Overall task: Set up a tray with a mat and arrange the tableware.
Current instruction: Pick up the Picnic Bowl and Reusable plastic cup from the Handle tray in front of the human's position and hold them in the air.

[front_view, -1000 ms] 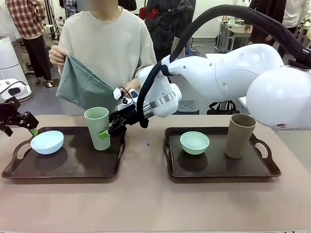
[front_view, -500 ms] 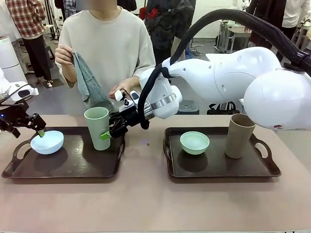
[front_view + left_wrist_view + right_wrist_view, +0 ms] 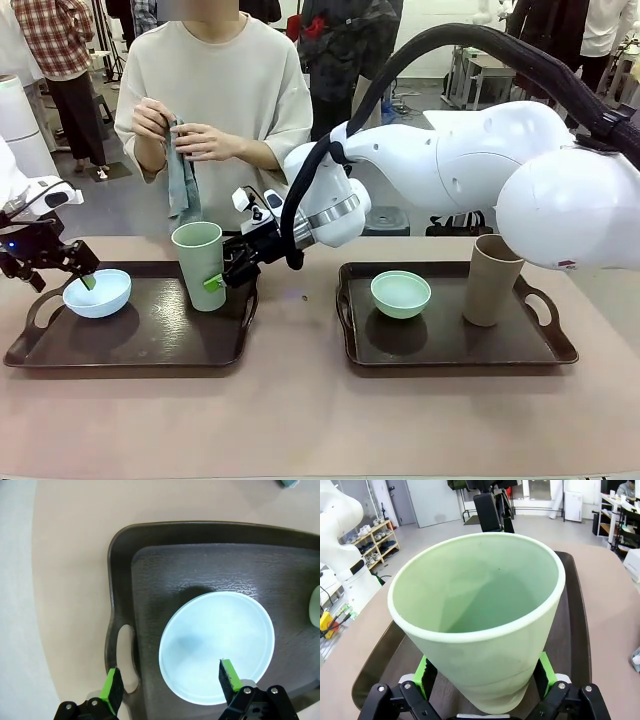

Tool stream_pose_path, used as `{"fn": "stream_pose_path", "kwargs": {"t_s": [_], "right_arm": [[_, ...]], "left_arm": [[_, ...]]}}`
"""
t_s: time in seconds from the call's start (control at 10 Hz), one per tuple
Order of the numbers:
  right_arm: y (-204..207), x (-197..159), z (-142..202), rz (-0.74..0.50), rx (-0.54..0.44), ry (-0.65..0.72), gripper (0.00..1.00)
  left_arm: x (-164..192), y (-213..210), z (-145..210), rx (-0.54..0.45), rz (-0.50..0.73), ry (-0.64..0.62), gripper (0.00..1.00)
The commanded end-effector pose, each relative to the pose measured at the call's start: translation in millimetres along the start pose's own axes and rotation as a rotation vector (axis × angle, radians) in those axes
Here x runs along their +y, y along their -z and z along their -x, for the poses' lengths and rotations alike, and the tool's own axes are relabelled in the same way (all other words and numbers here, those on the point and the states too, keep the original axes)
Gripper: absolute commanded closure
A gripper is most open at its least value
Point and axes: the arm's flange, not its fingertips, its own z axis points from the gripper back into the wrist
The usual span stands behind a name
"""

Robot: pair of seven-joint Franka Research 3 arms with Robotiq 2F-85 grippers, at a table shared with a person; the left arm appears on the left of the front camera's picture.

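Beige tabletop (image 3: pixel 300 420): two dark brown handled plastic trays, left (image 3: pixel 150 340) and right (image 3: pixel 450 345).
Grey-green cloth mat (image 3: pixel 182 185): bunched in the person's hands (image 3: pixel 205 142).
Tan-brown tumbler (image 3: pixel 492 280) and mint green bowl (image 3: pixel 400 294): on the right tray.
Pale green tumbler (image 3: pixel 199 265): upright on the left tray, between the right gripper's (image 3: pixel 482 672) spread fingers.
Pale blue bowl (image 3: pixel 97 293): on the left tray, under the left gripper's (image 3: pixel 170 676) parted fingers.

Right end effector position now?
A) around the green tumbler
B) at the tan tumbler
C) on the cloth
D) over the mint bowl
A: in the right wrist view the right end effector has its pads on either side of the green tumbler, which stands on the left tray.
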Motion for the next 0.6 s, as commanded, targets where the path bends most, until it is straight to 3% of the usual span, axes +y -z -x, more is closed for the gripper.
{"fn": "stream_pose_path", "kwargs": {"t_s": [0.0,0.4,0.5], "right_arm": [[0,-11,-1,-0.026,0.005,0.014,0.00],[15,-29,6,-0.023,-0.004,0.033,0.00],[15,-30,8,-0.041,0.006,0.020,0.00]], "left_arm": [[-3,5,-3,0.011,-0.018,-0.028,0.00],[0,7,-3,0.017,-0.011,-0.017,0.00],[0,8,-2,0.015,-0.006,-0.012,0.18]]}}
